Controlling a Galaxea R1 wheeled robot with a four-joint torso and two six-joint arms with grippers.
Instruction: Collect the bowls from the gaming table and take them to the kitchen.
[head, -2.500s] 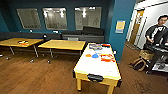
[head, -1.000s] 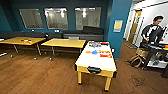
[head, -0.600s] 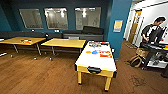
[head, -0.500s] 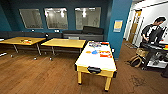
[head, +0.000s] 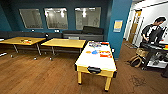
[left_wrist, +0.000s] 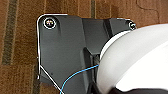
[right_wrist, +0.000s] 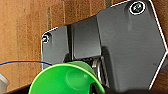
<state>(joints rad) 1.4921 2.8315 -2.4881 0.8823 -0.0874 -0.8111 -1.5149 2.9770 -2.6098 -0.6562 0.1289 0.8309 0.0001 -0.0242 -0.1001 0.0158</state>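
gaming table ahead, no bowls left on its tabletop

wrist views first: left wrist sits over dark wood-plank floor (left_wrist: 22, 37), a smooth white rounded object (left_wrist: 135, 60) large beside the robot's dark plate. right wrist has a glossy green cup-shaped object (right_wrist: 66, 80) up against its plate. fingers on both sides: cannot tell how far open, or whether either object is held.

head view: gaming table (head: 96, 61) stands just ahead, long and narrow, glossy white tabletop, light wood edge and legs. on the far half lie an orange and a blue air-hockey piece, close together, beside red-and-white flat items (head: 106, 54).

further left, two plain wood-topped tables (head: 63, 43). beyond them, dark blue wall with windows (head: 56, 18). a person (head: 152, 32) stands at far right.
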